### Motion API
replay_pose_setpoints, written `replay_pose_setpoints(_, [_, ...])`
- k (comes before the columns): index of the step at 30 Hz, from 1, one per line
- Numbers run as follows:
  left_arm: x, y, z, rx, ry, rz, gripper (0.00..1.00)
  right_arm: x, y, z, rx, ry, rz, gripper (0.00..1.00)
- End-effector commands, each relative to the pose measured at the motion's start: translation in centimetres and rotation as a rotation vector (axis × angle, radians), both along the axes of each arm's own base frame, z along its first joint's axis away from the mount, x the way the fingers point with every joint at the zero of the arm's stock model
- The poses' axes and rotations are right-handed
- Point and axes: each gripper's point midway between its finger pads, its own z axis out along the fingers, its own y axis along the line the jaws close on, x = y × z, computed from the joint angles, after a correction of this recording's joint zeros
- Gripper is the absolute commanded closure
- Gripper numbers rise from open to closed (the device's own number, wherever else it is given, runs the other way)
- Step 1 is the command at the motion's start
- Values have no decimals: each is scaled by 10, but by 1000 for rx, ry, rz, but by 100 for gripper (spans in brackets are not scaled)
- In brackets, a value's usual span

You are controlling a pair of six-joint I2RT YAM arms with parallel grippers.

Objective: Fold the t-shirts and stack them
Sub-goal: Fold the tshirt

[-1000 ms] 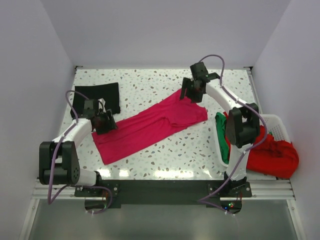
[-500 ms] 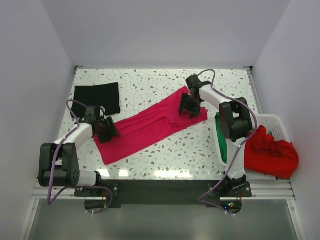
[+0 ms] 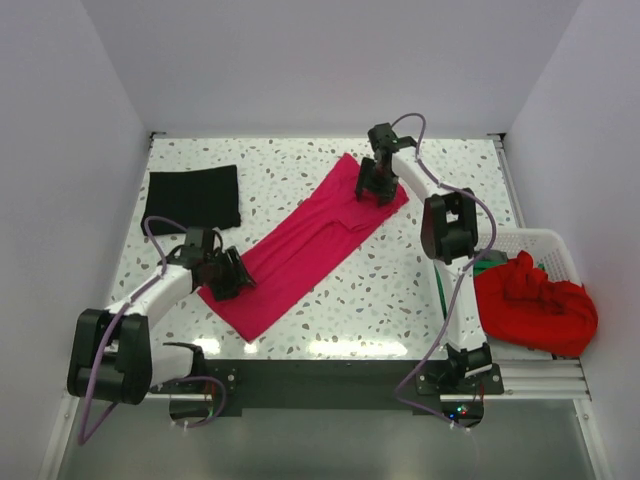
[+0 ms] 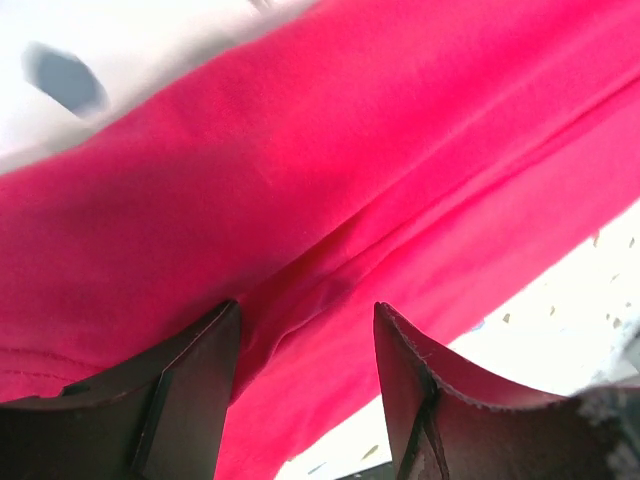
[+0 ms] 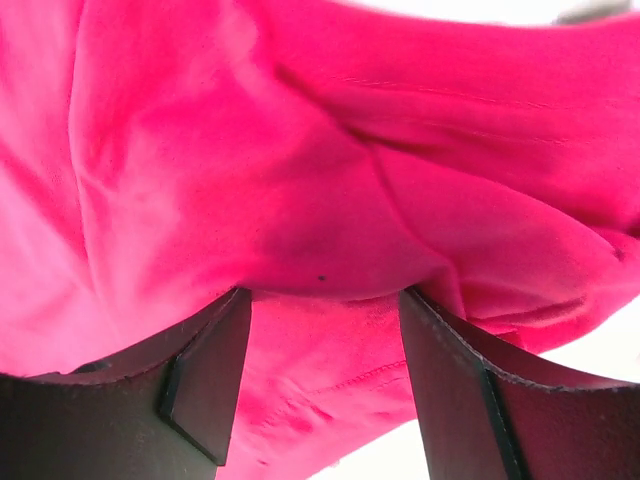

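Magenta cloth is the matter in hand. The magenta shirt (image 3: 315,245) lies as a long, narrow band, already doubled lengthwise. It runs slantwise across the middle of the table (image 3: 400,290), from near left to far right. Most of it is flat, with one crease running along its length and soft ridges gathered at the far end. Whether a sleeve or a hem is tucked under there cannot be told.

The left gripper (image 3: 232,275) sits on the band's near-left end and the right gripper (image 3: 377,188) on its far-right end. In each wrist view the jaws stand partly apart. The left fingers (image 4: 190,390) straddle smooth cloth, and the right fingers (image 5: 205,380) have a puckered mound of fabric between them. Neither view shows a layer actually pinched.

The step looks like straightening and smoothing the band before the crosswise fold. Doing it well would mean drawing the two ends gently apart, so the band lies taut with its long edges matched. The ridges at the far end should be worked out first. When the jaws close they need to catch every layer, or the doubled cloth is likely to slip open on the lift.

Further out, a black shirt (image 3: 195,197) lies folded flat near the far-left corner, well apart from the band, and is probably the base of the stack. A red shirt (image 3: 535,305) is heaped over the white basket (image 3: 550,245) at the right edge.
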Motion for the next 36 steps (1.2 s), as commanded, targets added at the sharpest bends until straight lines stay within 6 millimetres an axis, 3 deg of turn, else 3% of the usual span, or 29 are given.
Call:
replay_pose_setpoints(1, [-33,-16,-11,-46,81,9,39,29,-13,-32,1,-6,-37,35])
replay_pose_setpoints(2, [-35,-20,-12,-59,86,23,39,32,-12,-42,7,1,-43,35])
replay_pose_setpoints(8, [-52,-50,-8,-95,69,-45,40,60,1,-52,170,-42,-86,35])
replay_pose_setpoints(15, [-53,-93,4,-135,68,-168,39,81,15,-43,251,-102,-65,35])
replay_pose_setpoints(17, [-48,-107,9,-136,64,-193,39,82,14,-41,250,-111,-59,35])
replay_pose_setpoints(26, [-64,-195,13,-133,89,-475,39,88,8,-40,211,-144,-15,33])
replay_pose_setpoints(31, [-67,-224,15,-131,67,-593,39,89,6,-39,196,-154,-3,32])
replay_pose_setpoints(36, [-63,-258,33,-214,1,-666,39,87,6,-34,190,-158,21,32])
